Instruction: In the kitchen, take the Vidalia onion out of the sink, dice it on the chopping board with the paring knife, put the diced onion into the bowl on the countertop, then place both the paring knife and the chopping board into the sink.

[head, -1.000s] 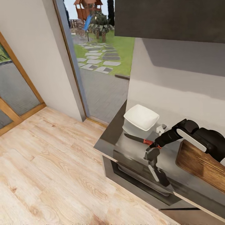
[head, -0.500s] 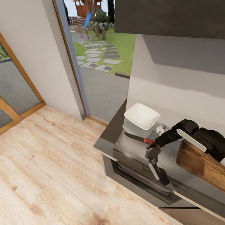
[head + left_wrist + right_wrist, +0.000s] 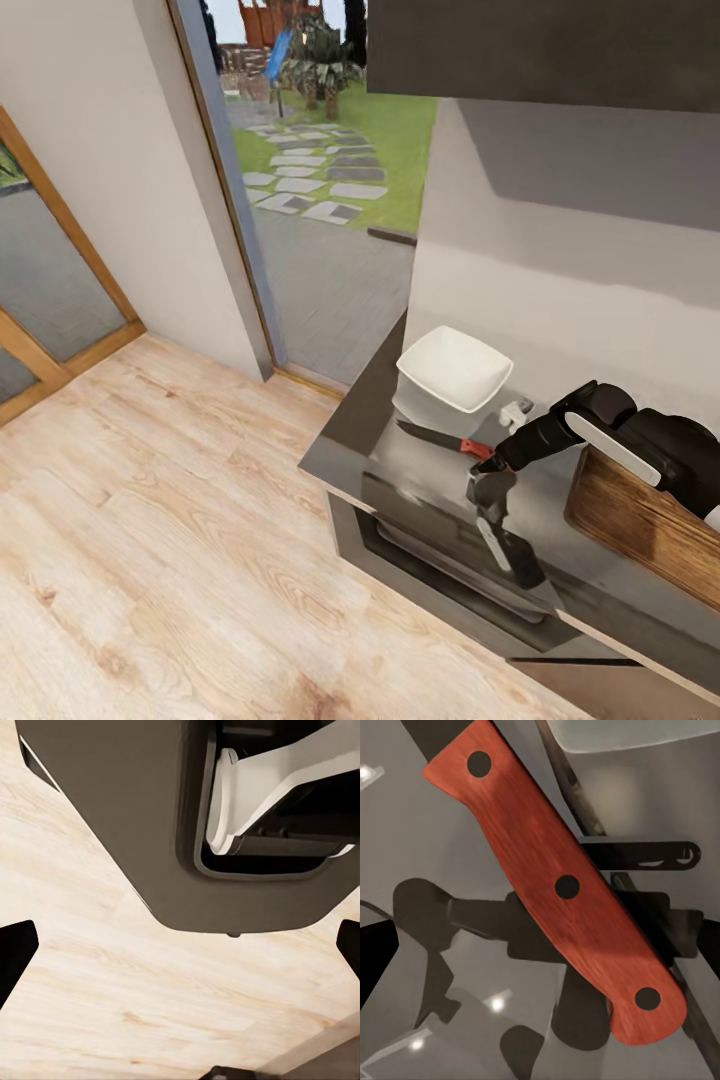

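Note:
The paring knife [image 3: 440,441] lies on the glossy grey countertop [image 3: 360,420], its dark blade pointing away from my arm. Its reddish-brown handle [image 3: 561,881] has three rivets. My right gripper [image 3: 489,467] hovers open right over the handle end, fingers spread to either side. Just behind the knife stands the white squarish bowl [image 3: 452,368]. The dark wooden chopping board [image 3: 640,525] lies to the right, partly under my right arm. My left gripper [image 3: 180,945] is open with nothing between its fingers, over wooden floor. The Vidalia onion and the sink are out of view.
The countertop ends at a corner [image 3: 312,462] close to the knife, with dark cabinet fronts [image 3: 420,560] below. A light wooden floor [image 3: 150,520] spreads to the left. A glass door [image 3: 310,200] opens onto a garden. A dark wall cabinet [image 3: 540,50] hangs overhead.
The head view has shifted slightly. My right gripper stays over the knife handle, barely moved; the knife, bowl and board lie where they were.

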Motion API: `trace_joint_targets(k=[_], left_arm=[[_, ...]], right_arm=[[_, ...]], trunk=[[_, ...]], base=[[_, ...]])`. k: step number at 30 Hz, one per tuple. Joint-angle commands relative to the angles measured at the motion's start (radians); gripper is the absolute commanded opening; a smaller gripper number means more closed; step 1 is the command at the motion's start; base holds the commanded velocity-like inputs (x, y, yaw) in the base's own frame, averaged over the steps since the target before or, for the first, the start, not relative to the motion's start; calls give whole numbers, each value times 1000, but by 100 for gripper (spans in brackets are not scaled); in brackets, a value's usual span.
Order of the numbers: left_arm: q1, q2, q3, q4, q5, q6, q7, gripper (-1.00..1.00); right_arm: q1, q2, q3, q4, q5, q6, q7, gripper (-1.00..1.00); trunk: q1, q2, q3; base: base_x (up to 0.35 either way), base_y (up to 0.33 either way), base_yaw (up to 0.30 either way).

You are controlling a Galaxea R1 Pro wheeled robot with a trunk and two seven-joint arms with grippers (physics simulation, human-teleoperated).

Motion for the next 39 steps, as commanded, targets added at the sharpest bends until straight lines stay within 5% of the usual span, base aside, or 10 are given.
trace_joint_targets(k=[1, 34, 35, 39], left_arm=[[0, 0, 0, 0, 3, -3, 0, 100], [0, 0, -1, 0, 3, -3, 0, 100], [0, 0, -1, 0, 3, -3, 0, 100], [0, 0, -1, 0, 3, -3, 0, 100]], right_arm=[[-2, -1, 2, 0, 10, 0, 10, 100], [-2, -1, 2, 0, 9, 0, 10, 100], [-2, -1, 2, 0, 9, 0, 10, -100], [-2, -1, 2, 0, 9, 0, 11, -100]], trunk=[[1, -2, -2], [1, -2, -13], [1, -2, -13], [1, -2, -13]], base=[[0, 0, 0], [0, 0, 0], [0, 0, 0], [0, 0, 0]])
